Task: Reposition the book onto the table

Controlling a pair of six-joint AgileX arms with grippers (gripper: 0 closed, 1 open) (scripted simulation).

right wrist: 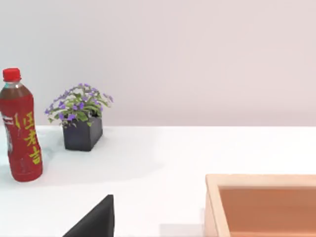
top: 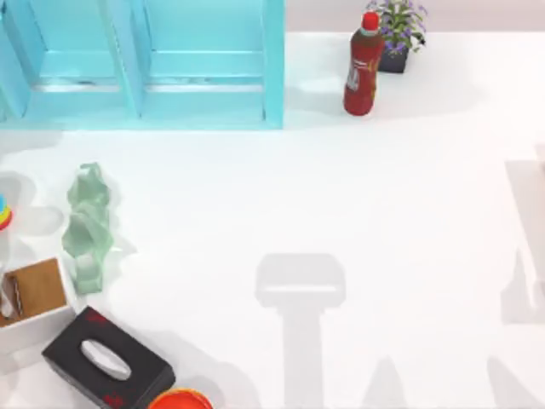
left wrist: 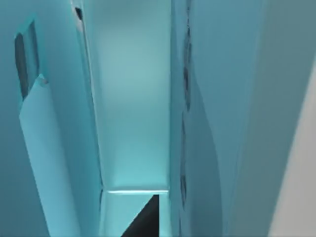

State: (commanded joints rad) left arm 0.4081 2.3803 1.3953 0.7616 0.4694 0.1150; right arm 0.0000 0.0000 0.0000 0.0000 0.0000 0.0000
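Book pos. vs jaws unclear

Top view looks down; right wrist — level — shares its bottle (top: 364,66).

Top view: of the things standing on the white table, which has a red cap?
The red bottle, upright at the back beside the potted plant; the green vase and black tissue box have none.

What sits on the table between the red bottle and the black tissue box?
In the top view, the stretch from the red bottle down to the black tissue box is bare white table; the pale green vase stands off to its left.
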